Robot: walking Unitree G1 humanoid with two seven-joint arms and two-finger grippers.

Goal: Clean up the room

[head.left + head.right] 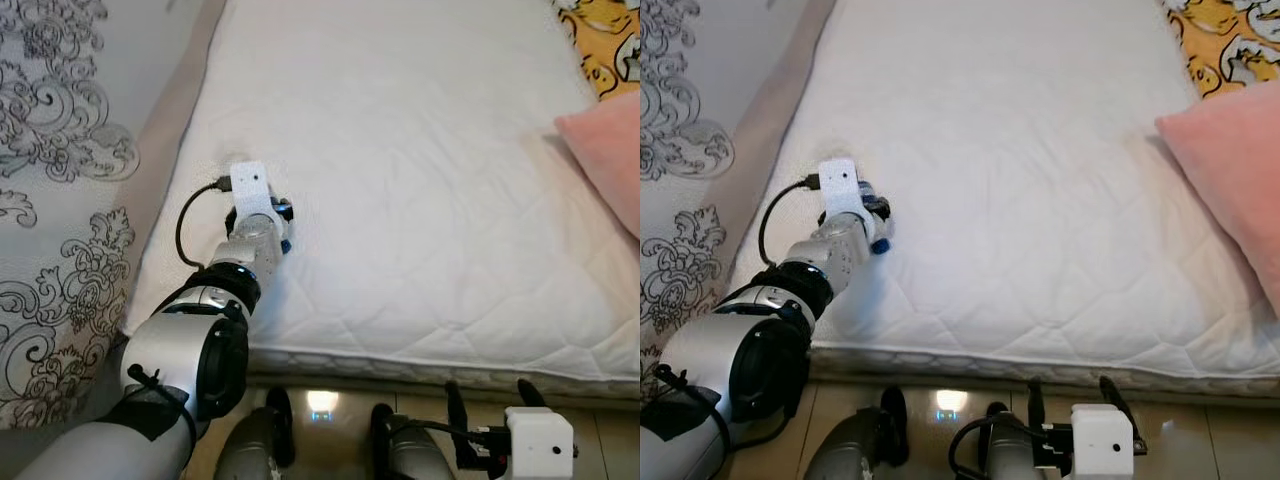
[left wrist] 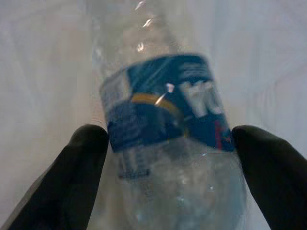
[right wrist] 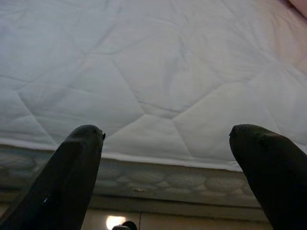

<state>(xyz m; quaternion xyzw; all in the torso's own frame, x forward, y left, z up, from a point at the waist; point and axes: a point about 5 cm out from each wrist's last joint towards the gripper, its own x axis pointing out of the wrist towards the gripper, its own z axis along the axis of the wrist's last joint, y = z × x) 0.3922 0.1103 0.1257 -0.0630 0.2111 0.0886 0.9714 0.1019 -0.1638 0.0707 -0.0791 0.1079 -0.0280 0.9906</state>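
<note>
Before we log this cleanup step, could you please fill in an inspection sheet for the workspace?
Surface: white quilted mattress, bare in the middle.
Job's things: clear bottle with blue label lying near the mattress's left edge.
Clutter: pink pillow and yellow patterned cloth at the right.
Grippers: left gripper open, fingers either side of the bottle; right gripper open, low by the mattress front edge.
Cables: black cable looping from the left wrist camera.
Surroundings: patterned curtain at left; tiled floor below.

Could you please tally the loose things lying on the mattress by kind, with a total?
Clear plastic bottle with blue label, between the left gripper's fingers: 1
Pink pillow: 1
Yellow patterned cloth: 1
Total: 3
</note>
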